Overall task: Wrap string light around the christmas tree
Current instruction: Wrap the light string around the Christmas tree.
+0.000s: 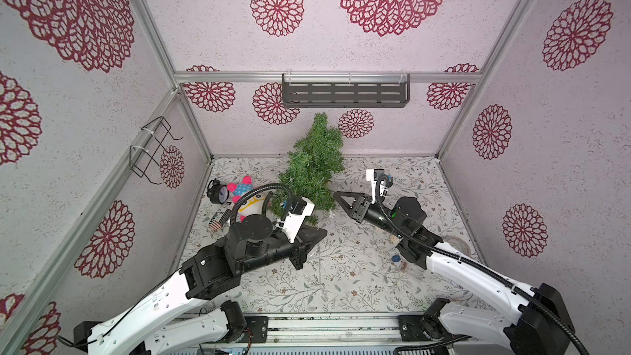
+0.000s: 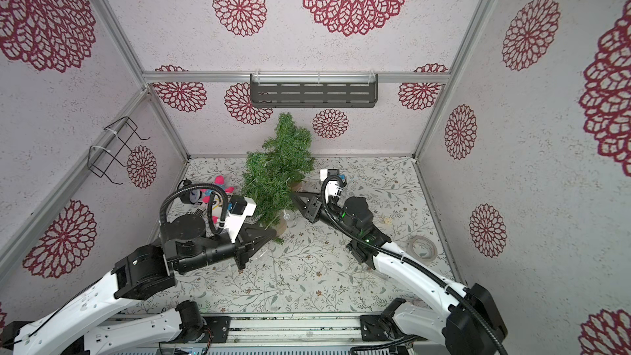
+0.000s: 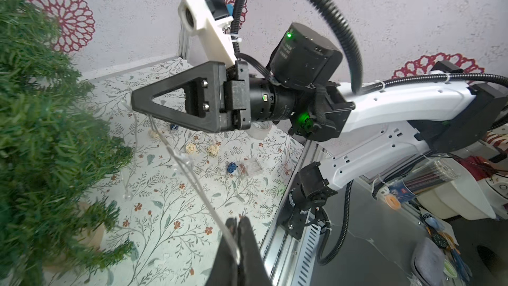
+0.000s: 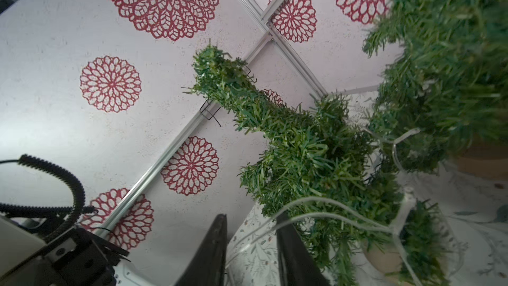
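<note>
- The left claw (image 3: 237, 220) is pinched shut on the string light (image 3: 181, 158), a thin pale wire dotted with clear bead-like bulbs. The wire runs fairly straight from the claw's black tips up toward the right claw (image 4: 253, 218).
- The clear rectangular battery box (image 3: 248, 169) lies flat on the floral-print table (image 3: 165, 215), well apart from both claws.
- The right claw stands open, its black wedge-shaped fingers (image 4: 214, 243) apart, with the wire crossing the gap between them.
- Beyond, loops of wire hang among the lower boughs of the Christmas tree (image 1: 314, 165), which is bristly, green and upright on a tan round base (image 4: 379, 260).
</note>
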{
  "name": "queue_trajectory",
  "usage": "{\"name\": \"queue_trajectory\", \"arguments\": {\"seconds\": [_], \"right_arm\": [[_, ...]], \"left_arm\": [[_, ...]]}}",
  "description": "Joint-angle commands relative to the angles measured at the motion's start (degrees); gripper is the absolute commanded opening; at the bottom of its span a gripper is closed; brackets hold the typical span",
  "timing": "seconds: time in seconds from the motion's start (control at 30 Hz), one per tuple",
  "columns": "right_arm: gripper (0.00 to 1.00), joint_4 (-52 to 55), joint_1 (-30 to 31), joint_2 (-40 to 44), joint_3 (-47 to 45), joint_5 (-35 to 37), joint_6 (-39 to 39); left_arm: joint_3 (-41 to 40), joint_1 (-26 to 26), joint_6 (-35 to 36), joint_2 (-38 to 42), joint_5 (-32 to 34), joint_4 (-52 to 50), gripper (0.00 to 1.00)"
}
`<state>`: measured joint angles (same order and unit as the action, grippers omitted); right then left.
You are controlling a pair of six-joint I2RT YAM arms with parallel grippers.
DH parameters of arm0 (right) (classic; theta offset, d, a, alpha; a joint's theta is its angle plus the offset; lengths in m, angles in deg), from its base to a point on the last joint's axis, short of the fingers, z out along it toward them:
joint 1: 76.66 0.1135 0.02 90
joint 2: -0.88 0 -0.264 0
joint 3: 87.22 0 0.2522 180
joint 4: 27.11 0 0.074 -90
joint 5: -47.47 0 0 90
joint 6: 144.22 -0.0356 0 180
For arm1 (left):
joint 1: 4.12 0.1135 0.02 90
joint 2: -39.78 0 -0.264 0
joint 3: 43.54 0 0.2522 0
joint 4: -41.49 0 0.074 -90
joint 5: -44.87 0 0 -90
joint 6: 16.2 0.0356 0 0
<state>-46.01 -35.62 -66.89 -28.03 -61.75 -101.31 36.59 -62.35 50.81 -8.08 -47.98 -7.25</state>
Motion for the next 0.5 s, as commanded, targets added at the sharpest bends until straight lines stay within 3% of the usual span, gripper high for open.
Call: {"name": "queue_trajectory", "arguments": {"seconds": [0.0, 0.17, 0.47], "right_arm": [[0.51, 1.9, -0.6, -1.2, 2.1, 0.3, 3.9], [0.61, 10.6, -3.2, -1.3, 5.2, 1.4, 12.9], [0.64, 16.4, -7.7, -4.0, 10.5, 0.9, 20.6]], "left_arm": [[3.5, 0.2, -0.7, 1.5, 4.6, -10.0, 0.0], [8.0, 2.8, -1.1, 2.3, 9.7, -20.7, 0.0], [14.3, 12.4, 0.0, 3.4, 18.1, -32.5, 0.0]]}}
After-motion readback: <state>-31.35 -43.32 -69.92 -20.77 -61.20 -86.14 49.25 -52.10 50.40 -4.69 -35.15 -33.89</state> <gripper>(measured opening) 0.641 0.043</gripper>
